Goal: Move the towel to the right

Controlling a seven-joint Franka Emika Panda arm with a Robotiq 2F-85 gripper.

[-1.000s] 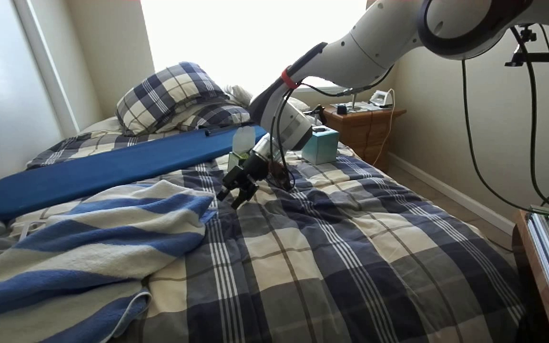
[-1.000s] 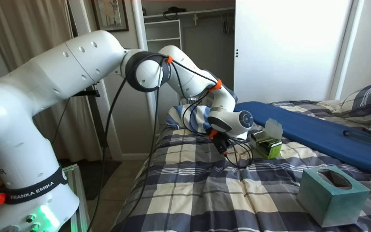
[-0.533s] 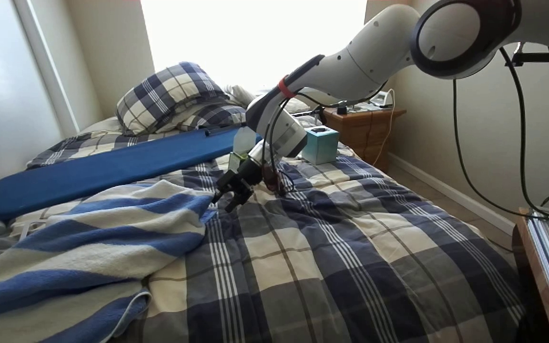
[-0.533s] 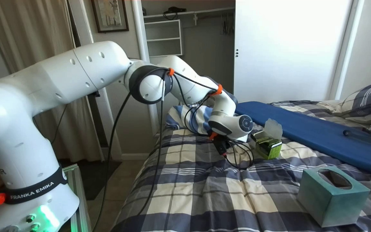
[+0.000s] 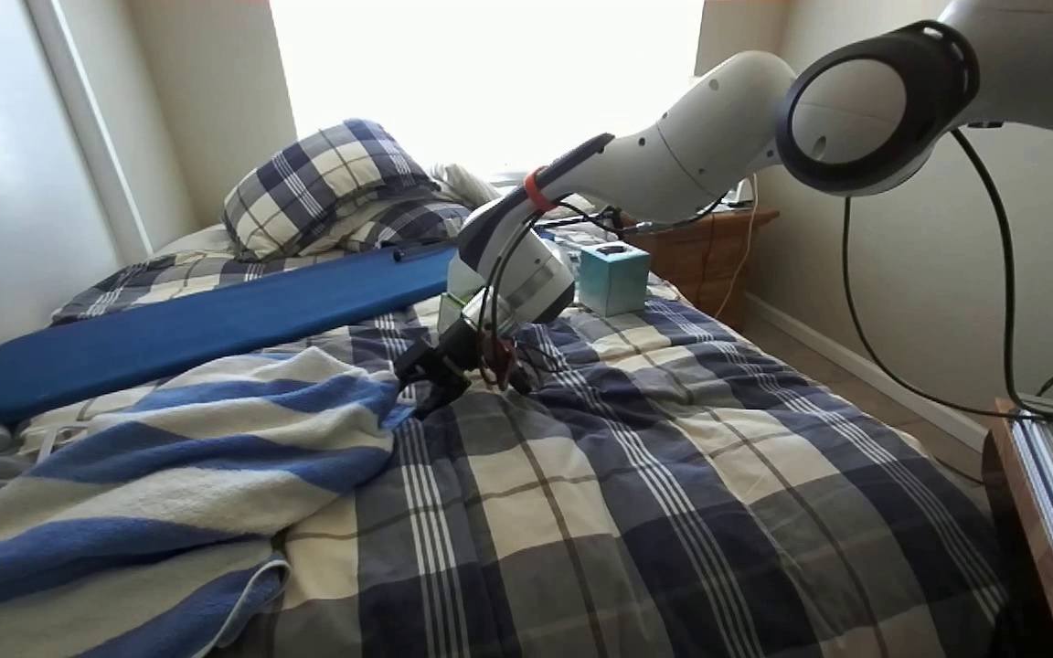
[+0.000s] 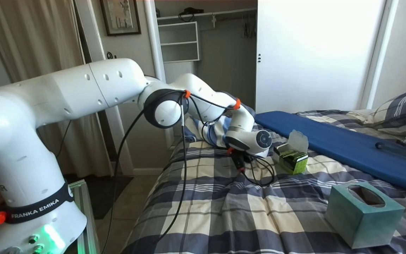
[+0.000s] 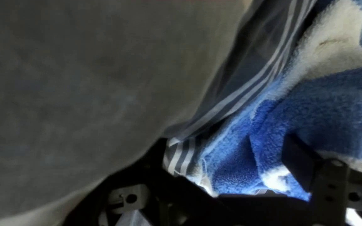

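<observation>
- Clearly, the gripper (image 7: 226, 146) has its jaws spread, the towel (image 7: 316, 111) showing between them in the wrist view; contact is unclear.
- In an exterior view the towel lies bunched at the left, its right edge by the gripper.
- Rumpled plaid bedspread (image 5: 600, 512) stretches right from that edge; a blue board (image 5: 188, 306) runs behind the towel.
- Farther back: tissue box (image 5: 613, 281), wooden nightstand (image 5: 686, 260), bright window (image 5: 490, 73).

text: franka emika | on: dark band (image 6: 40, 209), arm base (image 6: 23, 229) | above: unclear lettering (image 6: 2, 188)
</observation>
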